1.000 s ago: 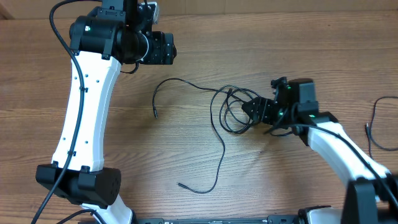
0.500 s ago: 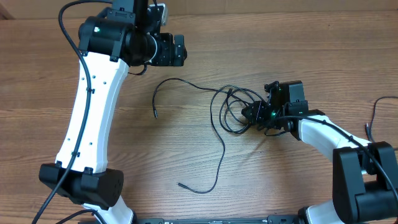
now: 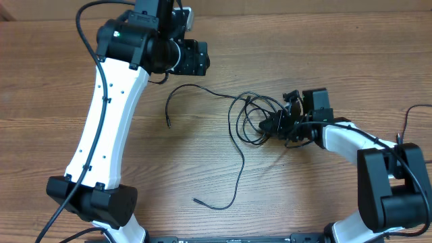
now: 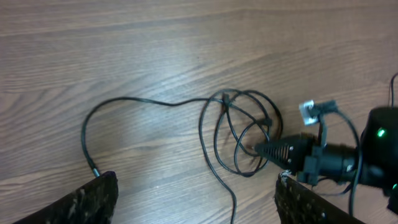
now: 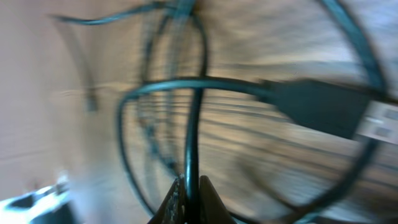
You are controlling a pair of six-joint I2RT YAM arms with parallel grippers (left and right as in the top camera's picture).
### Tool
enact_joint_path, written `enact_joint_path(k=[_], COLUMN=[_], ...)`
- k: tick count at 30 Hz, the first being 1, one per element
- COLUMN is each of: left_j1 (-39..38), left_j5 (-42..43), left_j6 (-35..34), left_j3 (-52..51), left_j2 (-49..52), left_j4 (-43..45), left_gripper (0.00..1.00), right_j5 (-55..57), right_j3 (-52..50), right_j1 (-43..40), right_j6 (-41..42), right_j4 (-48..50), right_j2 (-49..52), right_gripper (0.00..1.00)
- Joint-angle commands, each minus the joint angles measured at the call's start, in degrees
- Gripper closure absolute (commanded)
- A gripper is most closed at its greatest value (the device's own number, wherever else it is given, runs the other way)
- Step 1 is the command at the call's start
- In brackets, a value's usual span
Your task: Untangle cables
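Nearest the arms' bases, one loose end (image 3: pixel 196 200) of the cables (image 3: pixel 241 165) lay on the table (image 3: pixel 337 40), well short of the tangle (image 3: pixel 251 118), and its strand snaked up from there into that tangle. The tangle itself, a knot of overlapping thin black loops, sat flat on the wood. At the tangle's right rim the right pincer (image 3: pixel 274 125) was clenched on one black strand, its tips pinched tight around it in the wrist view, and a black plug (image 5: pixel 314 106) with a silvery tip lay just past the grip. From the tangle's left side a long strand arched away and bent down to a second end (image 3: pixel 168 125). Beyond the tangle and to its left, the left pincer (image 4: pixel 196 186) hung released, fingers (image 4: pixel 93 199) spread wide, grasping nothing.
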Motion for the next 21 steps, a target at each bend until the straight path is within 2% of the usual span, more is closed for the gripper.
enact_joint_path(k=[1,3,7,13,17,21], left_j1=[-0.83,-0.98,-1.2,-1.2,-1.27,-1.73], left_j5=[-0.31,-0.31,0.13,12.31,19.28,20.26], left_j6=[-0.39,-0.39,-0.42,0.48,0.48,0.5], left_j3=[-1.66,-3.37,-6.69,-11.67,-15.43,-19.21], left_j2=[0.52,0.52,0.52,0.52,0.52,0.52], left_j4=[0.48,1.55,4.33,12.2,17.79,19.47], left_gripper=[0.19,0.19,0.2,0.14,0.1,0.11], right_j5=[-12.96,-13.46,-6.62,6.19,10.38,10.29], right_j3=[4.79,6.69,10.99,16.52,18.1,19.56], right_j1=[-1.95,-2.27,-1.97,-0.57,-0.26,-0.26], right_j6=[0.22,0.33,0.15,-1.2,-3.34,-5.05], right_j4=[0.44,-1.92,-11.32,-23.89,-27.19,-27.15], right_j2=[-4.9,-7.63,-12.9,-18.6,-20.39,-22.18], right_gripper=[0.96,0.96,0.96,0.96,0.96,0.96])
